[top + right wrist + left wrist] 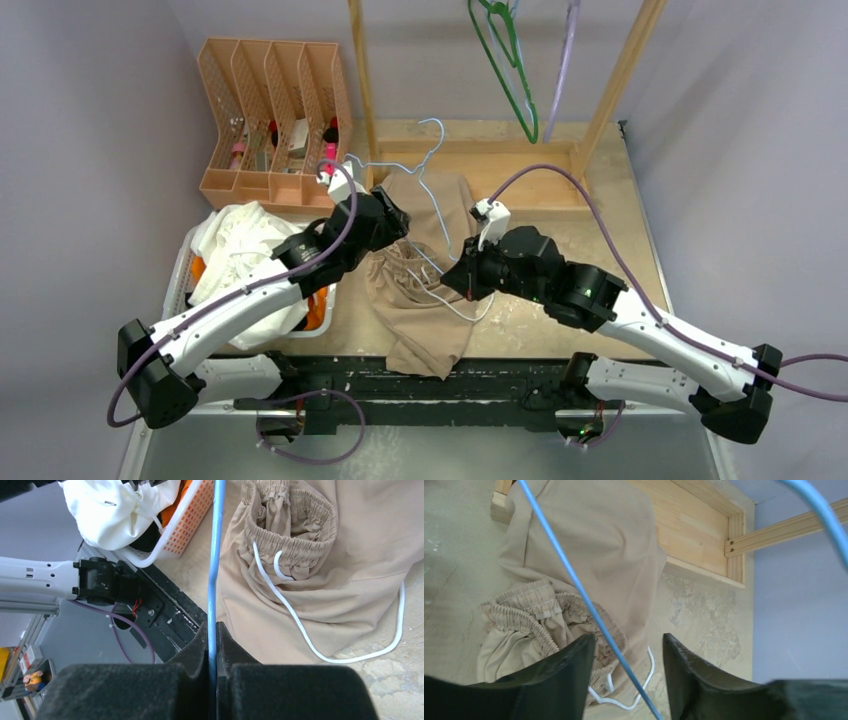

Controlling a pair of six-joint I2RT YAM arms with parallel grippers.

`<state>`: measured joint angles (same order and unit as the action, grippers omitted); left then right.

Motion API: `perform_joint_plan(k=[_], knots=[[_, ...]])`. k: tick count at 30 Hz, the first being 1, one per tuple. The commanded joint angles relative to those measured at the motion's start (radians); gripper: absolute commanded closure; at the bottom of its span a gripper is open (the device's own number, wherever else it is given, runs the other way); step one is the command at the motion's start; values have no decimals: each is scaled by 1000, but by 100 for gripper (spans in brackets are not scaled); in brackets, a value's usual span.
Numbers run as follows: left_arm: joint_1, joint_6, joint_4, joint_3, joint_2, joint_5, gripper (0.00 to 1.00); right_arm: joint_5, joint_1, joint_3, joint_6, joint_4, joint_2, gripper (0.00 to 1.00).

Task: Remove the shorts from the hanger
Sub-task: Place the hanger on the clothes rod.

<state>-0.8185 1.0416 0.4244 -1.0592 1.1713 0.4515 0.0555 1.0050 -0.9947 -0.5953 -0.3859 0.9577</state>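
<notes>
The beige shorts (425,300) lie crumpled on the table between the arms, waistband open and white drawstring (300,625) trailing. A light blue wire hanger (432,180) stands tilted above them. My right gripper (457,275) is shut on the hanger's wire (213,580) and shows in the right wrist view (212,630). My left gripper (395,225) is open, and the wire (574,580) runs between its fingers without touching them (628,655). White shorts (240,245) and orange shorts (318,310) lie in a basket at left. The black pair shows under the white one.
The white mesh basket (185,270) sits at the table's left edge. An orange divided rack (270,120) stands at the back left. A wooden clothes-rack frame (480,170) stands at the back, with a green hanger (510,70) and a purple hanger (565,60) on it.
</notes>
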Motion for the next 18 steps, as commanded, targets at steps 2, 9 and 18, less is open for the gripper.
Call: perform_joint_plan(k=[2, 9, 18], knots=[[2, 88, -9, -4, -35, 49, 79, -67, -1, -41, 0, 72, -39, 100], [2, 434, -60, 134, -117, 82, 100, -188, -1, 19, -5, 156, -9, 78], [3, 655, -95, 211, -208, 137, 100, -134, 0, 87, -82, 191, -76, 20]])
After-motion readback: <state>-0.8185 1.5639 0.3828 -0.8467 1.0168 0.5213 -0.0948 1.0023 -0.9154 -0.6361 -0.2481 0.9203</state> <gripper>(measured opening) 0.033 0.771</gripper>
